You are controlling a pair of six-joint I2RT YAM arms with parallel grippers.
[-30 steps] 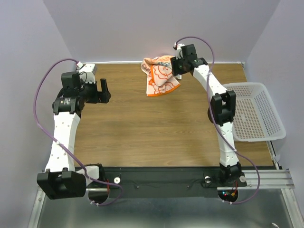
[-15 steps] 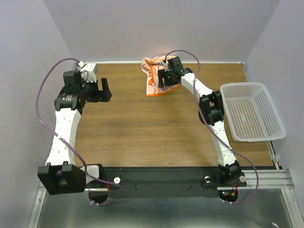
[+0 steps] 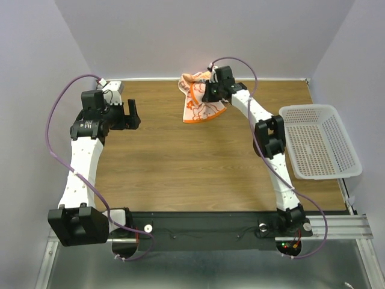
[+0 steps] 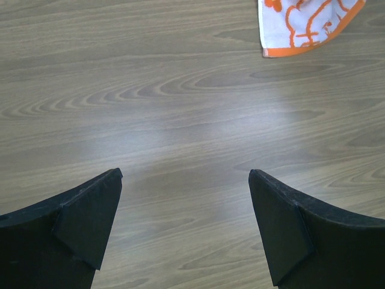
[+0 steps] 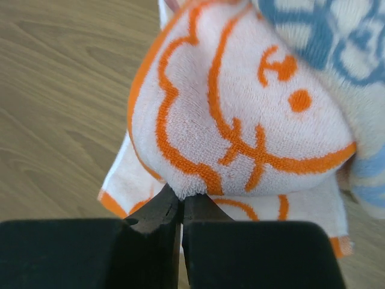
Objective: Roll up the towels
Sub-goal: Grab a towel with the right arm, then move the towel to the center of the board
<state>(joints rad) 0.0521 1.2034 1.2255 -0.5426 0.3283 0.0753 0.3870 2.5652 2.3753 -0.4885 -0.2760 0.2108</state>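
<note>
Since a second ago: swung leftward from the 3 o'clock side of the heap to over its middle, and closed. So much for the right pincer. Lower corner of the cloth tugged slightly toward 7 o'clock along with it. No change at the left arm.

At that pincer now: tips pressed together, nipping the bottom edge of a bulging fold of the orange-printed towel. Seemingly a true pinch on cloth, though only a thin bite. Just beyond, at 1 o'clock in the wrist view, a patch of the blue-lettered towel, bunched against the first; cannot tell which on top.

Further out: both towels crumpled in one heap at 12 o'clock on the table, hard by the far edge, unrolled. At 10 o'clock, the left pincer, spread wide apart above bare wood, gripping nothing, well apart from the heap. At 3 o'clock, a white basket on the table's edge.

Step in hand, by judgement: picking one towel out of the heap; no spreading or rolling begun yet.

Next move, likely: lift and draw toward 6 o'clock, into the open middle, gently enough to shed the second towel. Then lay flat, probably with the left pincer brought over to a free corner. Risk: pinch slipping off, or both towels dragged together.
</note>
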